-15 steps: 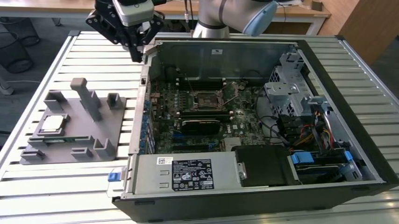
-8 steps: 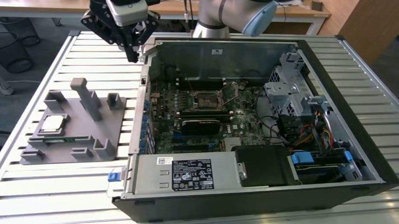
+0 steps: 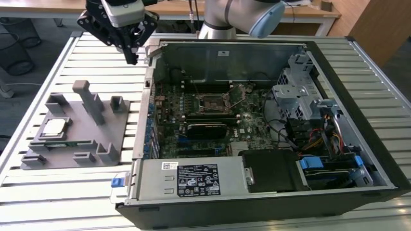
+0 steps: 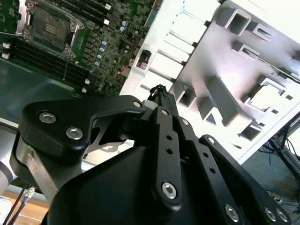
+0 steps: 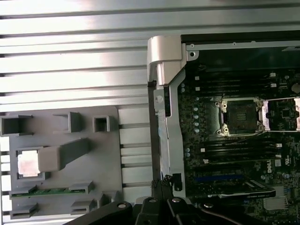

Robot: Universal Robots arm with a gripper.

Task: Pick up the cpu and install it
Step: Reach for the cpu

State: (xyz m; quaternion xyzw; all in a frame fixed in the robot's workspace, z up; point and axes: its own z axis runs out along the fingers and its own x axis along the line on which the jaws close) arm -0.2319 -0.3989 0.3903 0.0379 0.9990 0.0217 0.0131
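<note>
The cpu point(image 3: 53, 126) is a small silvery square chip lying flat in a pocket of the grey holder block point(image 3: 96, 139) at the exterior view's left. In both wrist views the cpu point(image 5: 28, 164) point(image 4: 268, 95) rests in that same pocket. My gripper point(image 3: 133, 58) hangs high above the slatted table beside the far corner of the case, well away from the chip. Its black fingers point(image 4: 161, 122) meet at the tip, shut on nothing. The open socket point(image 3: 212, 102) point(image 5: 241, 117) sits on the motherboard inside the case.
The open computer case point(image 3: 359, 120) lies on its side on the slatted metal table point(image 3: 96, 48). A green memory stick point(image 5: 47, 191) sits in the holder block near the chip. Upright posts point(image 3: 86, 96) rise from the block. A drive cage and cables crowd the case's right side.
</note>
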